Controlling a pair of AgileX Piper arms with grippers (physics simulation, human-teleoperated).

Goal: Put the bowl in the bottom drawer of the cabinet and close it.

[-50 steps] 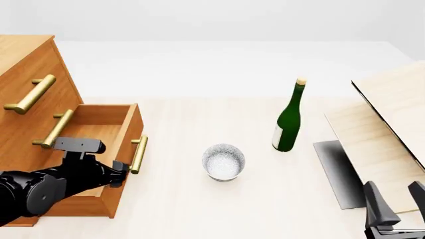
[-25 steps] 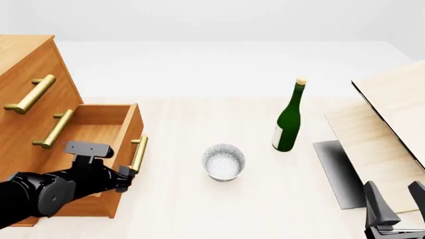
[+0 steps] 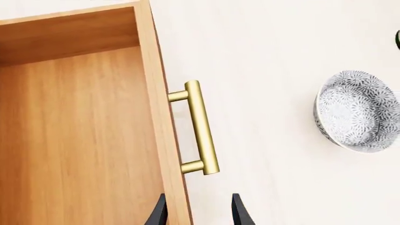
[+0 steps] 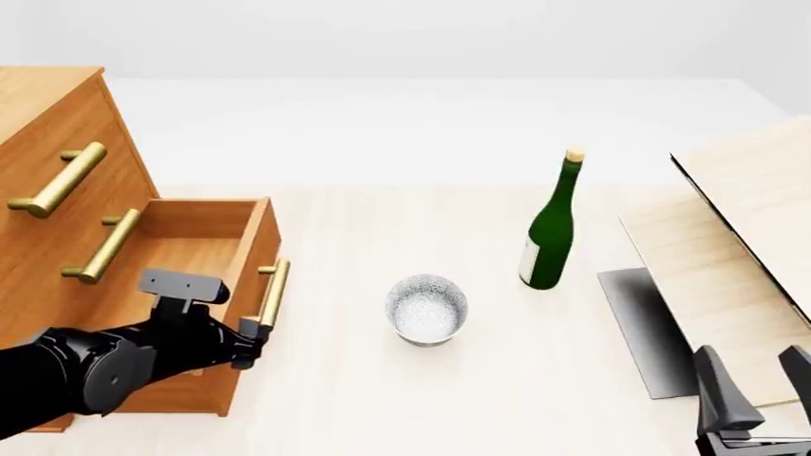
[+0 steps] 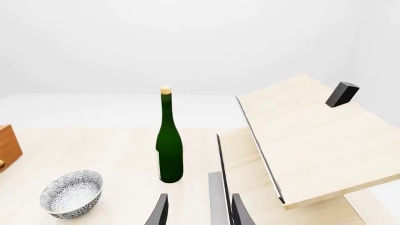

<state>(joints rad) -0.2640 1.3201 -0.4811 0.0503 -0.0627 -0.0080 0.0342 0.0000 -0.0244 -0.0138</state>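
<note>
Left wrist view: looked down into the bottom drawer (image 3: 75, 140), a deep box of orange-brown wood with smooth grained walls, pulled open and bare inside. Round brass bar handle (image 3: 201, 127) on two short posts on its front panel. Two dark fingertips of the left gripper (image 3: 197, 212) parted, one over the inside of the drawer and one outside its front panel, near the handle's near end but gripping nothing. Bowl (image 3: 357, 111) to the right on the pale wood table (image 3: 269, 56), round, white with a fine grey speckled pattern, well apart from the drawer.

Front view: cabinet (image 4: 51, 133) at the far left, a tall orange-brown wooden chest with brass bars on the two shut upper drawers. Left gripper (image 4: 251, 337) black, at the open drawer's front by the handle (image 4: 273, 294). Bowl (image 4: 427, 308) upright near the table's middle, right of the drawer. Green glass bottle (image 4: 550, 228) with a cork, upright, farther right and beyond the bowl. Pale flat boards (image 4: 747, 237) leaning at the right over a grey sheet (image 4: 640, 328). Right gripper (image 4: 757, 394) at the near right corner, fingers apart, holding nothing.

Right wrist view: dark fingers of the right gripper (image 5: 197, 210) spread, empty. Slim bottle (image 5: 168, 140) ahead, bowl (image 5: 71, 193) to its left, boards (image 5: 312, 140) to the right with a small dark block (image 5: 342, 93) on top.
</note>
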